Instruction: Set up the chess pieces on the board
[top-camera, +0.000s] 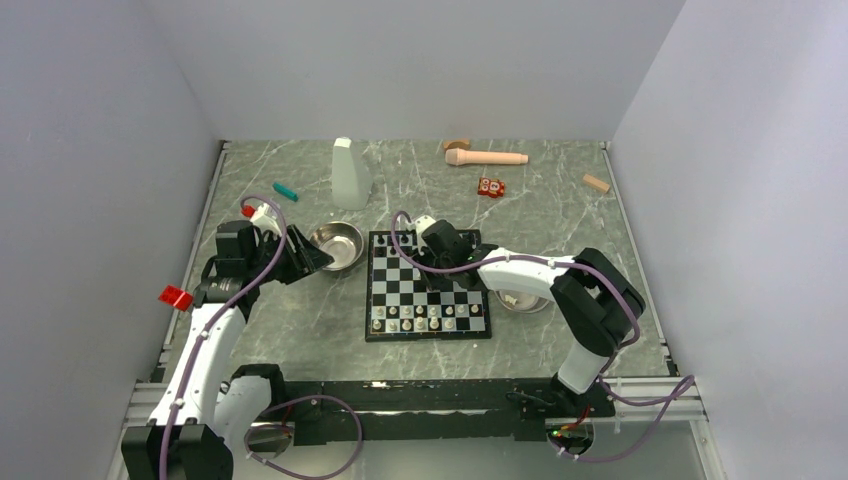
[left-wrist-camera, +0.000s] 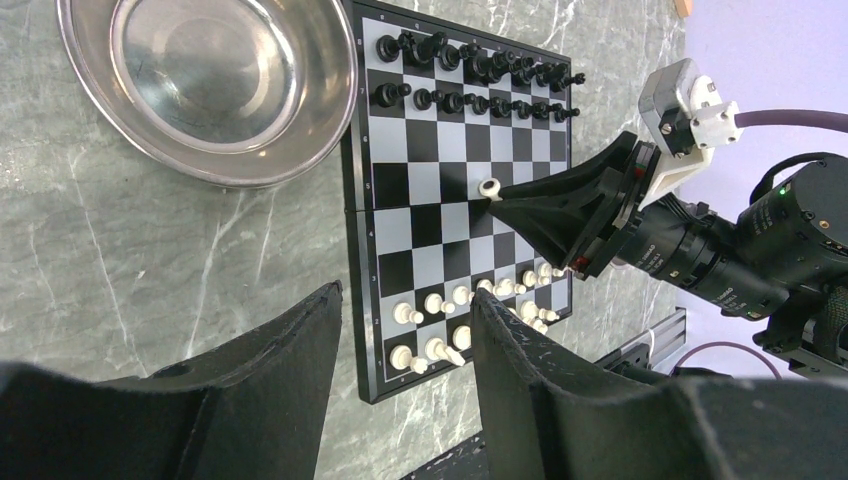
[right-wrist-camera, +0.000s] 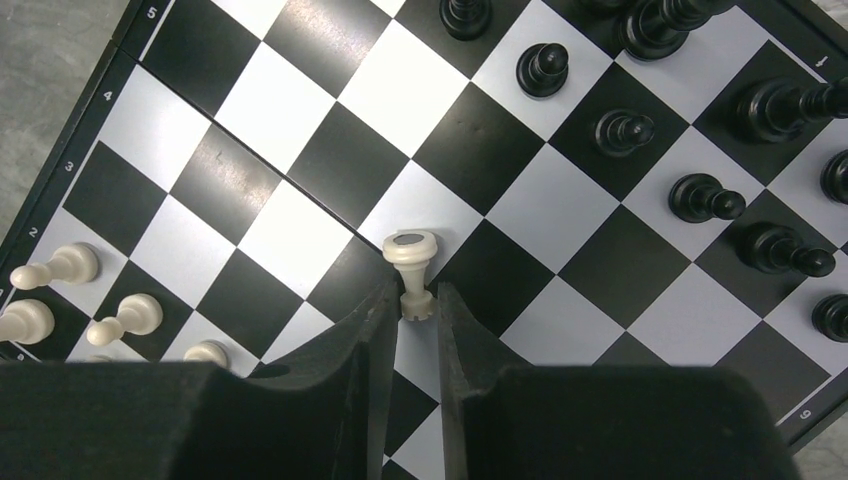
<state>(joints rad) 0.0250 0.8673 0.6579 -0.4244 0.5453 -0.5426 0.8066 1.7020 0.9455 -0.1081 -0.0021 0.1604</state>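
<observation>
Grey marble-look tabletop (top-camera: 300, 340), pale walls on 3 sides. Far left, at 9 o'clock just off the table edge, a red part of the L arm. L arm reaches in from 7 o'clock. The left gripper (left-wrist-camera: 405, 300) hangs above bare tabletop, fingers mid-wide w/ nothing between them, just beside a steel bowl (top-camera: 336, 245) that sits at 10 o'clock of the board (top-camera: 384, 300). A teal item (top-camera: 286, 191) and a white bottle (top-camera: 350, 174) stand toward 11 o'clock, well apart from the board.

Board lies center table. Black pieces (left-wrist-camera: 470, 85) fill 2 rows along its 12 o'clock edge. White pieces (left-wrist-camera: 450, 325) are grouped in approx 2 rows along the 6 o'clock edge. Mid rows mostly bare.

R arm comes in from 5 o'clock, over the board's center. The right gripper (right-wrist-camera: 415, 300) has its jaws narrow, pinching the top of 1 white piece (right-wrist-camera: 411, 262) above a center square. Can't tell if the piece touches the board.

A 2nd bowl (top-camera: 522, 302) sits at the board's 3 o'clock, partly under the R arm. Toward 1 o'clock: a wooden pestle (top-camera: 487, 157), a red toy (top-camera: 490, 187), and further R a wood block (top-camera: 596, 183).
</observation>
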